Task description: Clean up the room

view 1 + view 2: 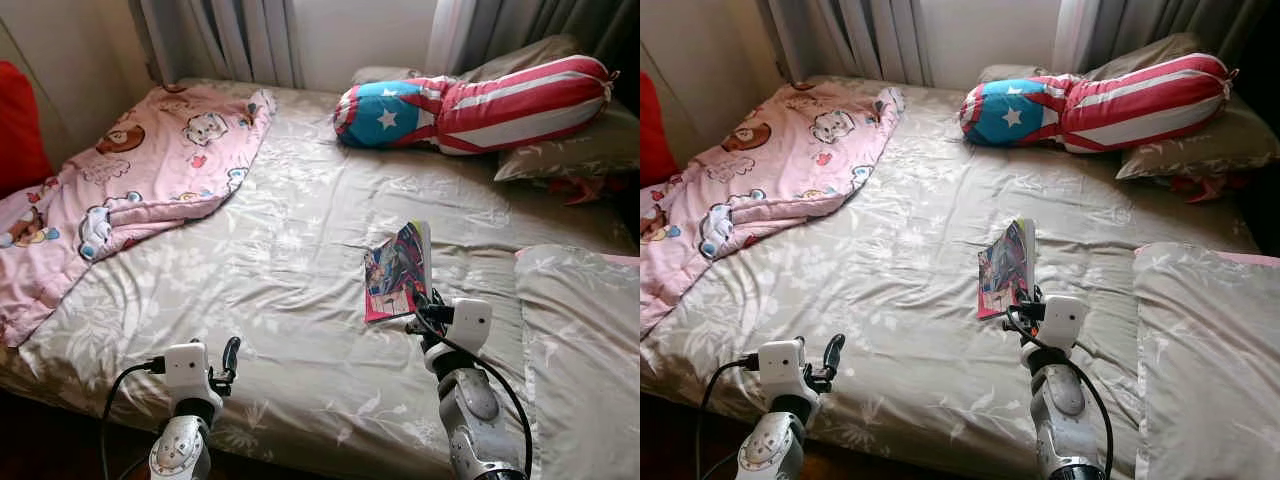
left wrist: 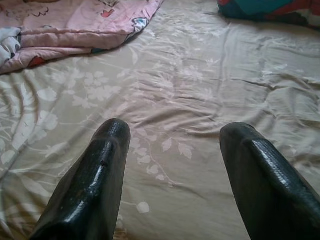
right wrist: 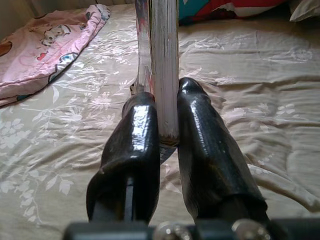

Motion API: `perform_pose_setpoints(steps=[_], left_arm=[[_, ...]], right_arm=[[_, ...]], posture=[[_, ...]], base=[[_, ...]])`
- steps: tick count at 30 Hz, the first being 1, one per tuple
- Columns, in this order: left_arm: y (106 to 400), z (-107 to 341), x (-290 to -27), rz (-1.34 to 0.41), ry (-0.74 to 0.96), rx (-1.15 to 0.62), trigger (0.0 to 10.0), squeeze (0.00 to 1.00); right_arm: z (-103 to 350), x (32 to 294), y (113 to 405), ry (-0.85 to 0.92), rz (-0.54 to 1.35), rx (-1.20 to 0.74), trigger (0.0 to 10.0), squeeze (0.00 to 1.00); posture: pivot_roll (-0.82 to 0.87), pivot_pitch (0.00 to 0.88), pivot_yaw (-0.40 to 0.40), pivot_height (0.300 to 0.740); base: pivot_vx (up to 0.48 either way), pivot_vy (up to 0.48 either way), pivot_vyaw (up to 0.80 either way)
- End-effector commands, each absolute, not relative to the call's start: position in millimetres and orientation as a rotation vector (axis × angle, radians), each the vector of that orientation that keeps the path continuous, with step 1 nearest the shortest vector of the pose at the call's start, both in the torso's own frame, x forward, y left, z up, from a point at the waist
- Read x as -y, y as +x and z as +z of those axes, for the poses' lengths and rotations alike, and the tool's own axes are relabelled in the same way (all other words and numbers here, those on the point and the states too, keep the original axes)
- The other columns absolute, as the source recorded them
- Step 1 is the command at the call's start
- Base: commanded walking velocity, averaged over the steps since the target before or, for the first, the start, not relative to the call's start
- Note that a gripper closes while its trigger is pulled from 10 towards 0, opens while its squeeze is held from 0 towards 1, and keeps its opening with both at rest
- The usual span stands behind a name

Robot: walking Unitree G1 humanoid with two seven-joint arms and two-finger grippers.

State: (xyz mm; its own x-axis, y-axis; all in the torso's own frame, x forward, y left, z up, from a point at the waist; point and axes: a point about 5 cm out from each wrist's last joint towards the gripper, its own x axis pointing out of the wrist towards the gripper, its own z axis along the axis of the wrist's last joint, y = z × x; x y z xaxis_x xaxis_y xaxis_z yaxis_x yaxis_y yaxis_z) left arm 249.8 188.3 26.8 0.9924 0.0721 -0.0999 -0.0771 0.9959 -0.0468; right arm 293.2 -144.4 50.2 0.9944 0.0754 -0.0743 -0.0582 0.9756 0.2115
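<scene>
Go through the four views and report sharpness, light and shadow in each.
Left eye view: sharp, daylight on the bed sheet, floor at the bottom dark. Right eye view: equally sharp, right edge shadowed. Left wrist view: soft focus, the left gripper fingers blurred. Right wrist view: glossy highlights on the right gripper fingers clamping the book.

The middle of the bed [image 1: 290, 250] is open sheet, wide enough for either arm to pass. A pink blanket [image 1: 130, 180] heaps over the bed's left side. At the head, a striped star bolster [image 1: 480, 105] lies across. A pillow [image 1: 580, 340] blocks the right edge. The book [image 1: 398, 272], tilted up on edge, is held up by the right gripper between pillow and open sheet.
</scene>
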Motion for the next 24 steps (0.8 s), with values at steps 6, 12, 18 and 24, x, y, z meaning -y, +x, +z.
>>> perform_pose_setpoints(steps=[6,12,18,24], left_arm=[[249.3,26.6,-187.2,0.058,-0.036,-0.118,10.0,0.00],[249.6,27.1,-188.6,0.062,-0.033,-0.120,10.0,0.00],[249.5,28.5,-190.2,0.070,-0.034,-0.119,10.0,0.00],[249.3,28.1,-191.0,0.074,-0.034,-0.122,10.0,0.00]], right_arm=[[63.2,144.8,296.5,0.220,0.064,-0.003,10.0,0.00],[61.4,145.5,297.0,0.200,0.063,-0.019,10.0,0.00],[59.9,147.0,298.0,0.192,0.060,-0.040,10.0,0.00],[60.8,147.4,297.6,0.198,0.048,-0.019,10.0,0.00]], posture=[[-0.03,0.085,0.011,0.661],[-0.02,0.095,0.007,0.661],[-0.02,0.105,0.006,0.657],[-0.02,0.108,0.007,0.638]], base=[[0.000,0.000,0.00],[0.000,0.000,0.00],[0.000,0.000,0.00],[0.000,0.000,0.00]])
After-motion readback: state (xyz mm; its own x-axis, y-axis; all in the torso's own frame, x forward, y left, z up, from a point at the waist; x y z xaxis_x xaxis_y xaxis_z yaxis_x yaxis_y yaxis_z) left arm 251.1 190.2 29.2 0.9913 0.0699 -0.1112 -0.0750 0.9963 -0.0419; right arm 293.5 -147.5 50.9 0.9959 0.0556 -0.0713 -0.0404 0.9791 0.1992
